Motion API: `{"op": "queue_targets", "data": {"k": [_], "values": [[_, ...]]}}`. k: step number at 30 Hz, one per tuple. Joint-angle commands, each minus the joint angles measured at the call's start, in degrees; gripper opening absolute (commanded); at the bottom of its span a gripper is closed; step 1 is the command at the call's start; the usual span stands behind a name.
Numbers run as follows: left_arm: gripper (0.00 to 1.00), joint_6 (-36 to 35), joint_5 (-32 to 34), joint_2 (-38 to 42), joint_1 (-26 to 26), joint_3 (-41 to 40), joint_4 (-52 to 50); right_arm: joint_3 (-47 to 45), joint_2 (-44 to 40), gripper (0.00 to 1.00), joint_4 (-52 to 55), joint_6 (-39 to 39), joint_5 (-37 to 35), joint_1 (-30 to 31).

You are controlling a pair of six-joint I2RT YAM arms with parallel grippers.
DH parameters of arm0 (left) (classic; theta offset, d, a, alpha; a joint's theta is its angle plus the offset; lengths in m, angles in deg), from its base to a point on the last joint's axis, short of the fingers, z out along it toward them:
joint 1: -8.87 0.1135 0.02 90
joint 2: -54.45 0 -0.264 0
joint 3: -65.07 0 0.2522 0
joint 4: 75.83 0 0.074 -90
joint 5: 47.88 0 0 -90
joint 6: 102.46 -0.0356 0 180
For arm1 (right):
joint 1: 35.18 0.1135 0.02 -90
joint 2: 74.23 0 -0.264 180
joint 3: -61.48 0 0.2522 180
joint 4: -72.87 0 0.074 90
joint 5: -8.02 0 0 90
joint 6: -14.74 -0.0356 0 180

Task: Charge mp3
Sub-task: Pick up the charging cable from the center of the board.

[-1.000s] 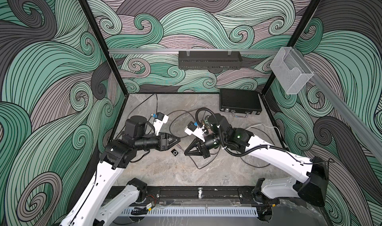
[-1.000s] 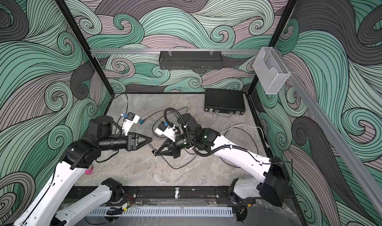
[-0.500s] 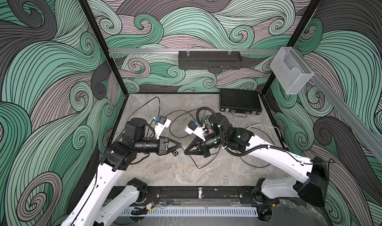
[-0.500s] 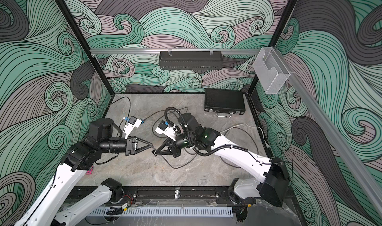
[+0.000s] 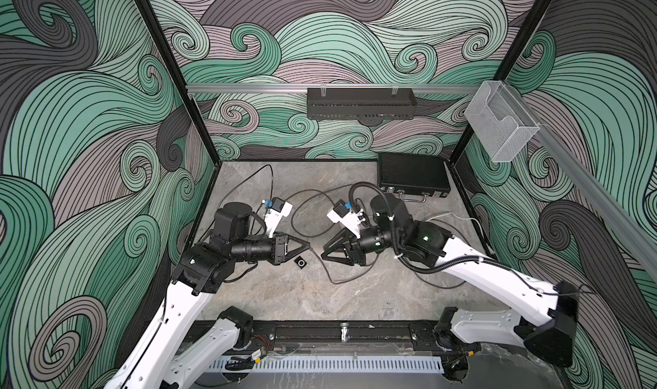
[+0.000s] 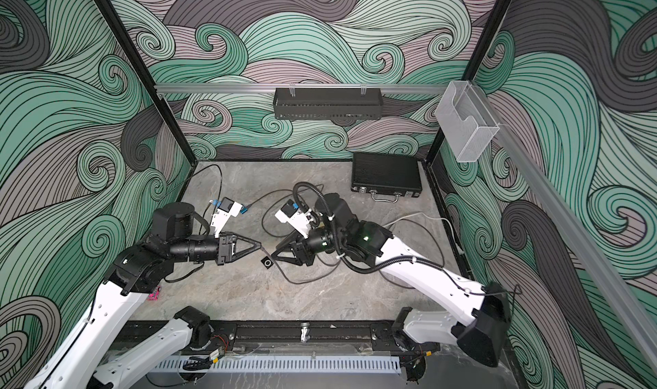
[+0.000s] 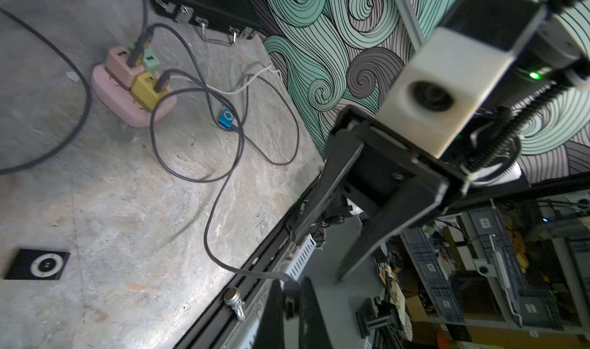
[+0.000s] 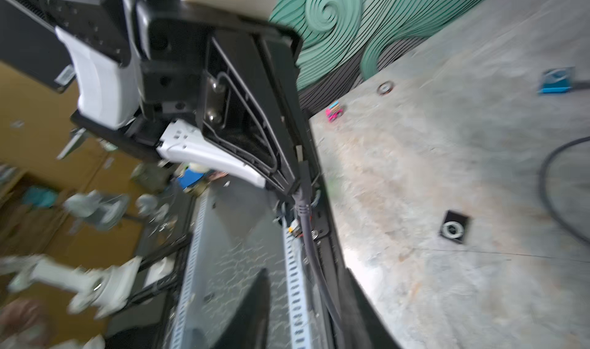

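A small black mp3 (image 5: pixel 300 261) (image 6: pixel 267 261) lies flat on the stone floor, just below the gap between the two grippers. My left gripper (image 5: pixel 308 244) (image 7: pixel 290 285) is shut on the plug end of a grey cable (image 7: pixel 217 210), which hangs clear of the floor. The right gripper (image 5: pixel 325 251) (image 8: pixel 306 277) faces it with jaws open. The cable (image 8: pixel 311 251) runs loose beside one of its fingers (image 8: pixel 360 299). In the left wrist view the black mp3 (image 7: pixel 38 263) lies off to the side, apart from the plug.
A pink charging hub (image 7: pixel 127 92) with coloured adapters feeds several looping cables. A blue mp3 (image 7: pixel 226 118) (image 6: pixel 244 210) lies among them with a cable at its end. A black case (image 5: pixel 412 173) sits at the back right. A small pink item (image 6: pixel 154 294) lies by the left arm.
The left gripper stayed about where it was and closed on the cable's plug end. The right gripper, shut on the cable before, has opened.
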Motion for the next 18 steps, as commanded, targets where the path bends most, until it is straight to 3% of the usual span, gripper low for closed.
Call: {"op": "queue_targets", "data": {"k": [1, 2, 4, 6, 8, 11, 18], "values": [[0.01, 5.38, 9.25, 0.7, 0.19, 1.71, 8.97, -0.1, -8.22, 0.56, -1.46, -12.28, -20.73, -0.44], [0.01, 8.72, 11.95, 0.36, -0.06, 1.13, 12.15, -1.87, -9.73, 0.62, -4.12, -16.99, -22.03, -0.21], [0.0, 17.06, 19.74, 0.31, -1.82, -0.94, 18.31, -7.66, -12.02, 0.54, -14.39, -26.07, -26.5, 2.28], [0.01, 19.92, 27.09, 1.46, -6.73, -4.33, 25.92, -15.71, -13.35, 0.59, -27.89, -31.91, -34.23, 7.32], [0.0, 20.53, 36.48, 1.94, -12.85, -4.92, 27.19, -19.5, -12.22, 0.6, -36.17, -32.49, -42.01, 13.2], [0.0, 23.94, 41.3, 2.98, -17.49, -7.54, 32.06, -19.68, -7.74, 0.62, -43.74, -31.09, -47.51, 19.01], [0.0, 27.42, 50.48, 8.13, -23.94, -12.86, 37.53, -24.87, -0.54, 0.64, -68.43, -32.2, -53.37, 21.6]]}}
